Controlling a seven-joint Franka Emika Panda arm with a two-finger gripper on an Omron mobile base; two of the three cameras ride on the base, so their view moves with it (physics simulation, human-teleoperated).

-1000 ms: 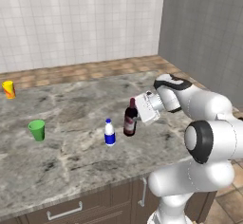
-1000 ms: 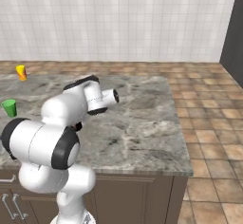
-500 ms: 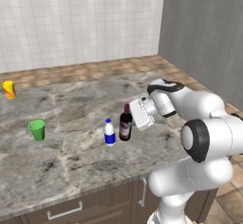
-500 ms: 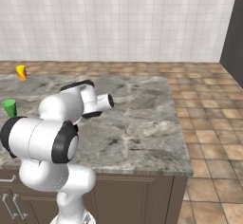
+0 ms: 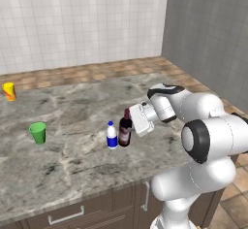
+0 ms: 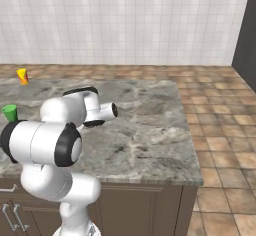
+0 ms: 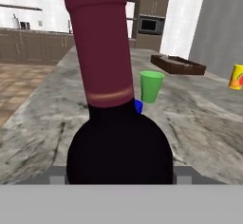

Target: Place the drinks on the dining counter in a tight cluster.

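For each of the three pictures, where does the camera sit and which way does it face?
Left base view: behind the arm's left, facing down at wine bottle, white bottle; arm at right.
Right base view: behind its right, facing dining counter; arm at left.
Hand view: on the hand, facing the wine bottle's neck.
Shared: green cup, yellow-orange cup.

Dark wine bottle (image 5: 125, 132), maroon capsule neck, red-white label: upright on grey-brown marbled tabletop (image 5: 72, 121), near front edge. Small white bottle (image 5: 112, 136), blue cap and label: upright, just beside wine bottle's left. Third drink unseen.
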